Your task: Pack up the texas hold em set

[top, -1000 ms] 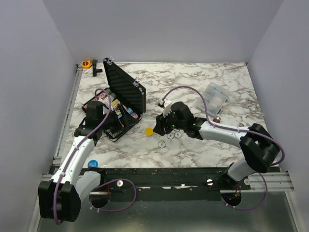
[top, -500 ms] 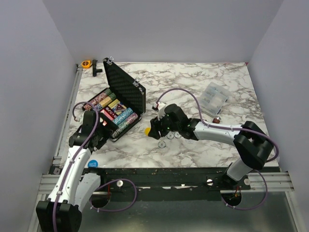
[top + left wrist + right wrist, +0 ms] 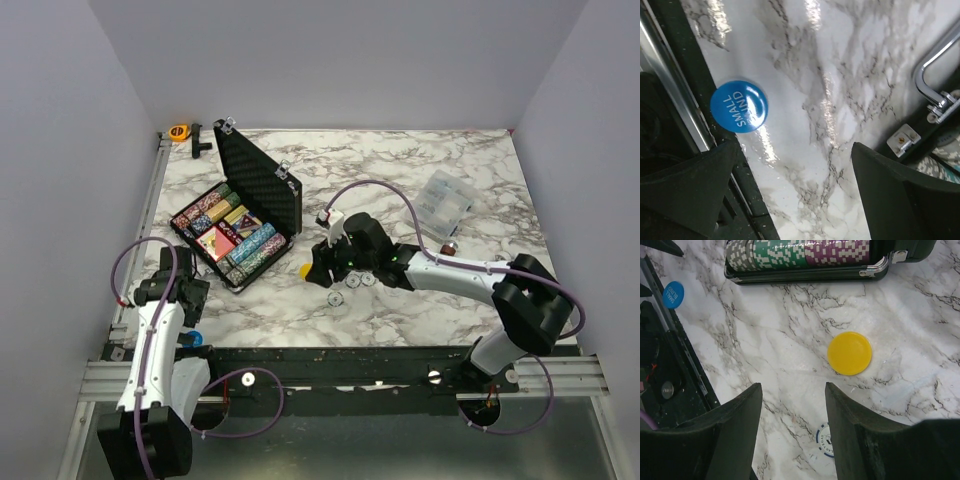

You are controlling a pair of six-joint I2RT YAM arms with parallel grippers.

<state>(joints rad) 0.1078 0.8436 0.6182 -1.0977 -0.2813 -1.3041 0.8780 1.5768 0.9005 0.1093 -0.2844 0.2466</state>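
Observation:
The black hinged case [image 3: 288, 212] stands open at the left, its lid [image 3: 256, 176] upright, with rows of multicoloured chips [image 3: 228, 236] inside. A yellow disc [image 3: 306, 270] lies just right of the case and shows in the right wrist view [image 3: 849, 353]. My right gripper [image 3: 320, 266] is open and empty just over the table, the yellow disc beyond its tips [image 3: 792, 435]. A white chip [image 3: 825, 440] lies by its right finger. A blue disc [image 3: 738, 106] lies at the table's near left edge. My left gripper [image 3: 790, 195] is open and empty above it.
Three white chips [image 3: 352, 284] lie under the right wrist. A clear plastic box [image 3: 445, 200] lies at the right. An orange tape roll [image 3: 179, 131] sits at the back left corner. The black rail [image 3: 330, 360] runs along the near edge. The case's silver handle [image 3: 927, 80] shows right of the left gripper.
My left arm has pulled back from the case toward the near left edge, uncovering the chips. My right gripper has shifted slightly left toward the yellow disc.

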